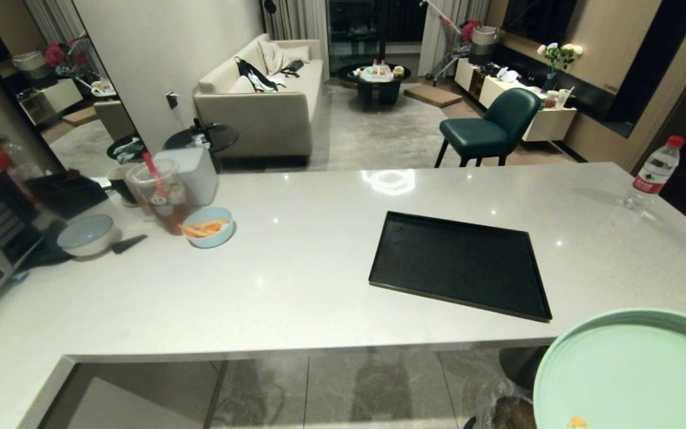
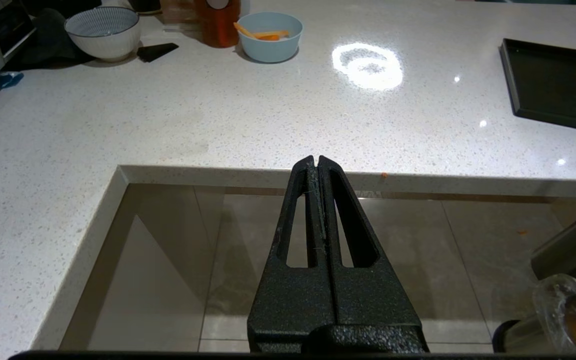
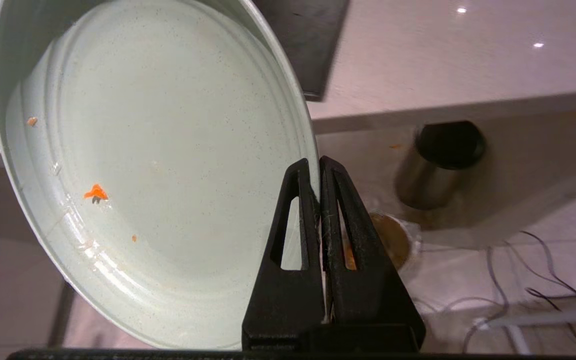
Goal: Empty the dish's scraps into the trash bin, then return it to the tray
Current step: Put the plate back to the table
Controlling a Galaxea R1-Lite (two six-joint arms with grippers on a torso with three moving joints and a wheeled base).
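A pale mint-green dish is seen, flecked with orange scraps. The tray is shown matte black against a white speckled counter. Left of the tray, a light-blue bowl is noted.

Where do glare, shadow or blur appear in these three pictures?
Head view: a bright ring of lamp glare lies on the counter behind the tray, and the water bottle casts a soft shadow. Left wrist view: the same glare is washed out white. Right wrist view: the plate is sharp, while the floor and the bin behind it look soft.
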